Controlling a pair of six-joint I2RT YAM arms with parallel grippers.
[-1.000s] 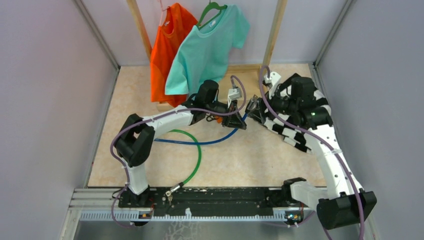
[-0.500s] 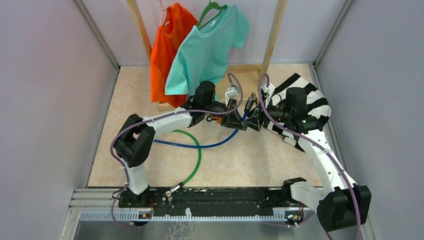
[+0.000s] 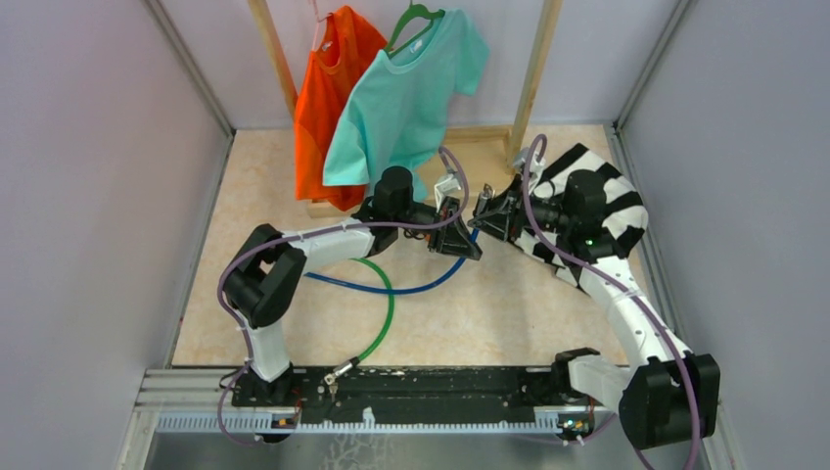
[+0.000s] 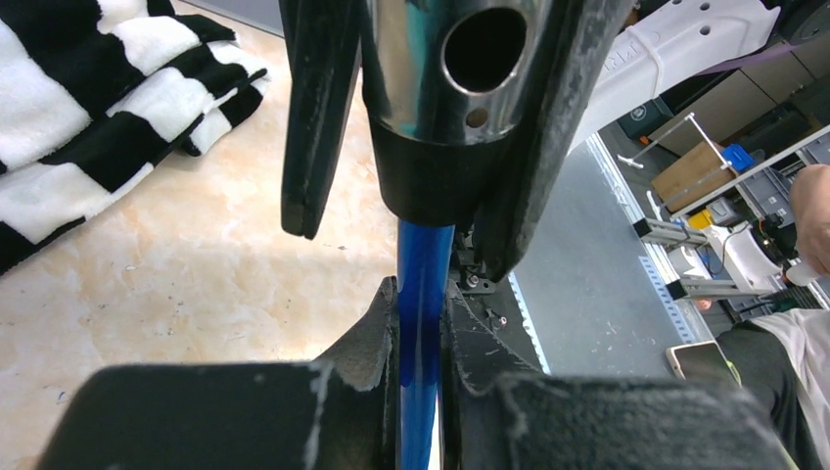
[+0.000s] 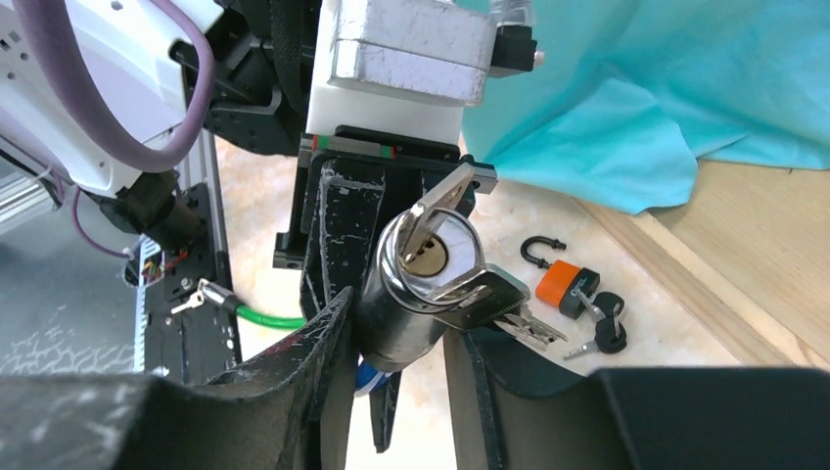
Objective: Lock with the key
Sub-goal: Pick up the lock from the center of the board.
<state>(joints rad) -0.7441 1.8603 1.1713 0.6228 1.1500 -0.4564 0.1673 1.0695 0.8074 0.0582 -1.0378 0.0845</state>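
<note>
Swinging in from the right over the last second, the right arm (image 3: 631,299) has brought its tool up against the left one. The left arm (image 3: 323,240) has shifted only slightly.

Starting on the left, we see the left tool (image 4: 421,308) closed on the blue cable (image 4: 424,264). It pinches the cable just behind the lock barrel (image 4: 460,88) and holds that barrel clear of the worktop (image 3: 489,313), keyhole end turned toward the other arm. The rest of the cable trails back under this tool and crosses a green cable (image 3: 388,313).

Straight ahead of the left tool sits the key (image 5: 438,211), already seated in the face of the barrel. A spare key (image 5: 494,299) dangles from the same ring.

On the right, the right tool (image 5: 401,338) straddles the barrel with its jaws part way in. One finger touches the chrome and the other shows a sliver of gap in the left wrist view, so we read it as not yet clamped on anything. Beyond its tips an orange padlock (image 5: 566,287) lies on the worktop.

We judge the step in hand to be taking hold of the barrel. Next we need the fingers to close on the barrel rather than on the key. After that the left tool opens, leaving the barrel to the right tool.
</note>
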